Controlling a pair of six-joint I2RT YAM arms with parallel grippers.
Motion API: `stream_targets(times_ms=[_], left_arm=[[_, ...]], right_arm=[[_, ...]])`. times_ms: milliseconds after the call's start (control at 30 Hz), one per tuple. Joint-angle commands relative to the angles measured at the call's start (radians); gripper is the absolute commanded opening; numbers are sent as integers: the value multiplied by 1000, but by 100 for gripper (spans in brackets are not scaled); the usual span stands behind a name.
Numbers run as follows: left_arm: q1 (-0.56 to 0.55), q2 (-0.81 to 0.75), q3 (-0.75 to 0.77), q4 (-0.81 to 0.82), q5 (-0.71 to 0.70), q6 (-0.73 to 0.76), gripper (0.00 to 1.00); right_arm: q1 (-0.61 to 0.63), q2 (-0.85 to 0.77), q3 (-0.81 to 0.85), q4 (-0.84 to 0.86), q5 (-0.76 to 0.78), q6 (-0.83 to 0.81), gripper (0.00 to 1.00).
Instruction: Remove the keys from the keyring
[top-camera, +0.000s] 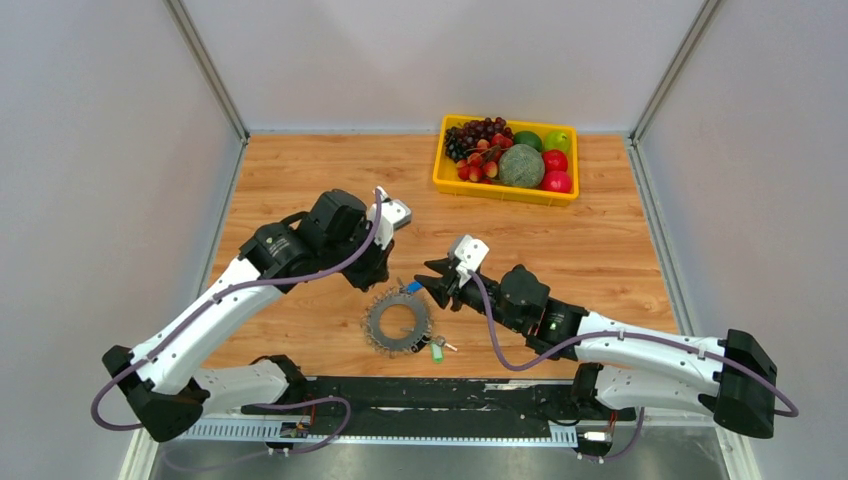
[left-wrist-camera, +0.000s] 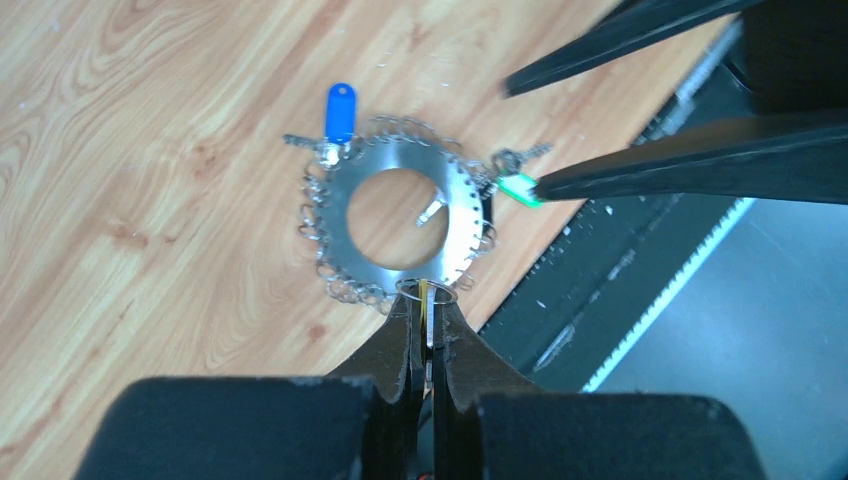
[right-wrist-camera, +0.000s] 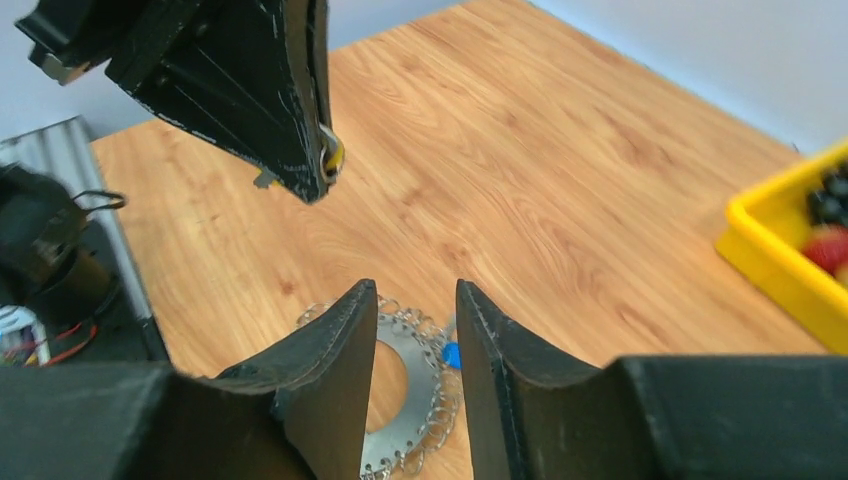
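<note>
Left gripper pressed together, pinching yellow key by its loop; loop is free of keyring. Keyring flat on table, middle of near edge; blue key and green key at its rim. Right gripper spread, empty, above keyring. Likely best: left sets key down on table, away from keyring. No readable writing or brand.

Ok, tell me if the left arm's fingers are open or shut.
Shut. The left arm's fingers are pressed together, pinching a small yellow-tagged metal key by its wire loop.
</note>
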Motion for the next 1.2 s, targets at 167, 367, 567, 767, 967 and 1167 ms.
stream_targets(times_ms=[167, 367, 567, 767, 967, 1167], left_arm=[[292, 189, -63, 320, -77, -104, 2], [434, 298, -81, 475, -117, -130, 8], [521, 424, -24, 498, -78, -120, 7], [542, 418, -11, 482, -73, -128, 54], [542, 213, -59, 477, -25, -163, 100], [542, 19, -75, 393, 2, -175, 100]], right_arm=[[-15, -115, -42, -185, 338, 295, 40], [-15, -197, -68, -251, 335, 316, 43], [-16, -264, -79, -298, 340, 303, 44], [-17, -293, -76, -353, 379, 360, 58], [-29, -223, 10, -493, 452, 477, 97], [-85, -89, 160, -597, 263, 457, 100]])
